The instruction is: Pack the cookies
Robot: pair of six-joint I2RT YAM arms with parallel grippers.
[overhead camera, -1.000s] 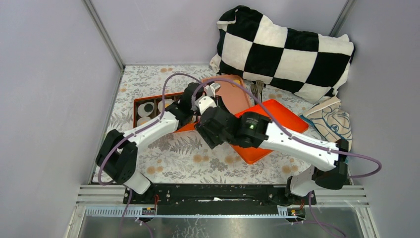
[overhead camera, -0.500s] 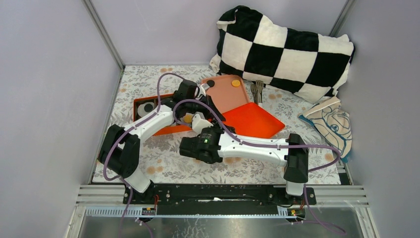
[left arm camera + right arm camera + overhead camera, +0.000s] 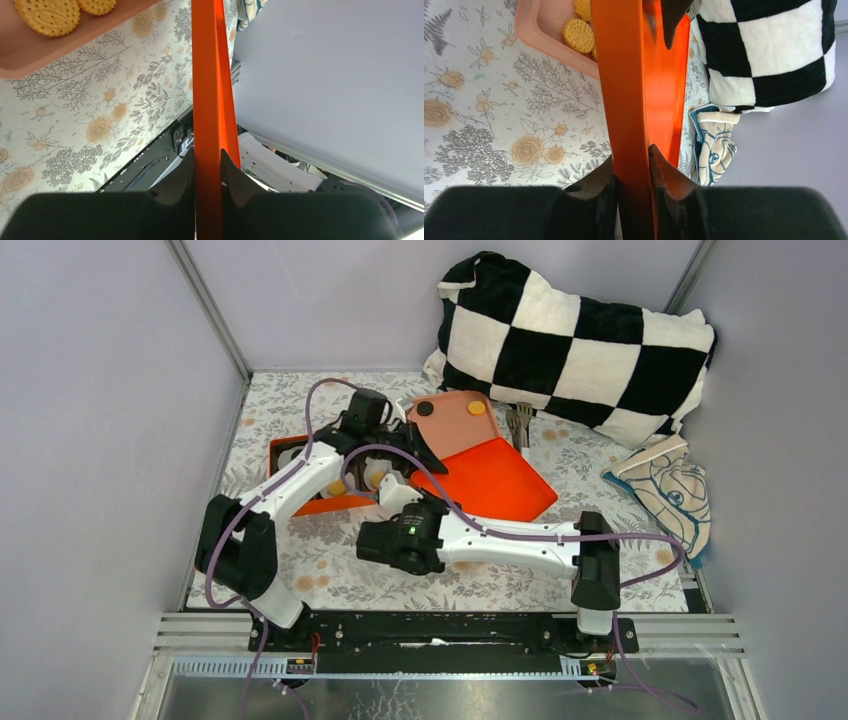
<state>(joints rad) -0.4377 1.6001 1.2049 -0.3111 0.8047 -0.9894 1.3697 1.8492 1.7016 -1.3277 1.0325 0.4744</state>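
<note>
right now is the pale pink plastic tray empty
No, round golden cookies lie in the pale pink plastic tray in the right wrist view.

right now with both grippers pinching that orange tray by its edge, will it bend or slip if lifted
Probably stiff: the orange tray shows a straight edge through the right gripper and the left gripper, no sag. Both hold only a thin, smooth-looking rim, so it may pivot or slip. It looks thin, likely light for its size.
</note>
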